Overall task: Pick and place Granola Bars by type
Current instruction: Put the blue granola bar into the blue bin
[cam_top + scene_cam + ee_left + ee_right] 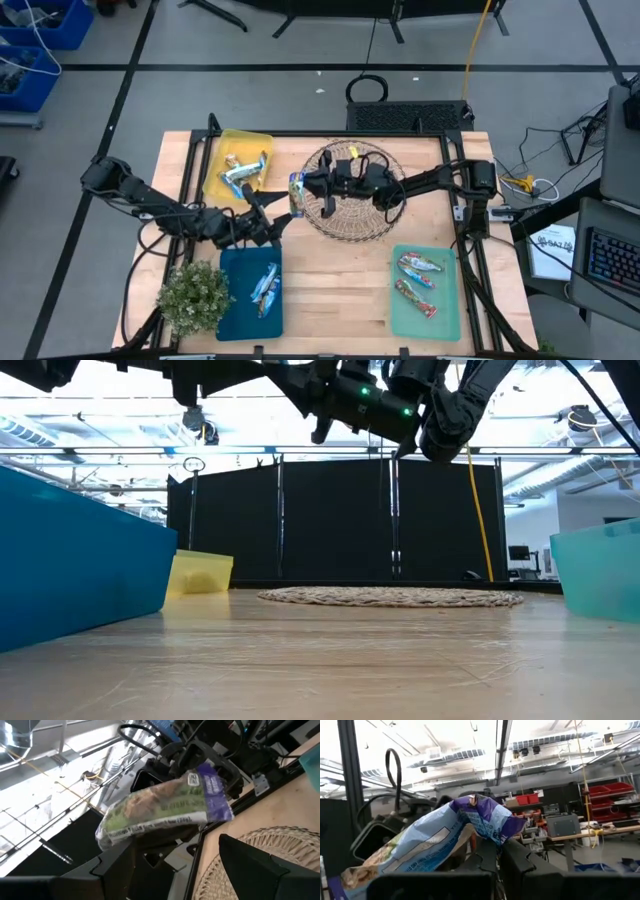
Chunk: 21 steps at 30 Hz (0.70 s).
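Note:
One granola bar (pixel 297 193), in a green, pale blue and purple wrapper, is up in the air at the left rim of the round wicker mat (pixel 350 215), held by my right gripper (pixel 308 187), which reaches in from the right. My left gripper (pixel 283 222) is open just near and left of that bar, pointing at it; in the left wrist view the bar (pixel 160 810) fills the space ahead of its fingers (pixel 250 862). Other bars lie in the yellow tray (pixel 243 170), the teal tray (pixel 265 285) and the green tray (pixel 416 280). My right gripper pinches the bar between its two fingers (pixel 520 860) at one purple end (pixel 490 822). The fingers come roughly level from the table's right side. The bar is lifted clear of the table and lies crosswise at the fingertips, its free end (pixel 365 872) purple too.
A small potted plant (pixel 195 295) stands at the near left corner beside the teal tray (pixel 235 300). The yellow tray (pixel 228 145) is at the far left, the green tray (pixel 445 300) at the near right. Bare wood (pixel 335 290) lies between the teal and green trays.

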{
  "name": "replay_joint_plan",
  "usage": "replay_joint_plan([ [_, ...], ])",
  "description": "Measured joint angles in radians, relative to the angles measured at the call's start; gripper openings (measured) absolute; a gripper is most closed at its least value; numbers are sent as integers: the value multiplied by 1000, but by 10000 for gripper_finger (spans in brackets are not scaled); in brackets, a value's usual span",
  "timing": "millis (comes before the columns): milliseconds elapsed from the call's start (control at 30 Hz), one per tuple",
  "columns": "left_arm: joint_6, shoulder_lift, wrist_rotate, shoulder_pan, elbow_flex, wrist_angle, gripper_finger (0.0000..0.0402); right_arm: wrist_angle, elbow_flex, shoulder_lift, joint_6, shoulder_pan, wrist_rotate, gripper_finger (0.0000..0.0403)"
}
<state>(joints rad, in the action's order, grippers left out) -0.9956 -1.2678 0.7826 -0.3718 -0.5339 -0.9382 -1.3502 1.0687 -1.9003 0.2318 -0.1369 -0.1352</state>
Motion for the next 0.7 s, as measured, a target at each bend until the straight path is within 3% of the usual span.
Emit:
replay_joint_plan([
  [233,3,0,-76,31,0,-8,282,27,0,0,-26,7,10,0],
  [700,-129,0,-63,29,0,-132,282,48,0,0,-45,7,34,0],
])
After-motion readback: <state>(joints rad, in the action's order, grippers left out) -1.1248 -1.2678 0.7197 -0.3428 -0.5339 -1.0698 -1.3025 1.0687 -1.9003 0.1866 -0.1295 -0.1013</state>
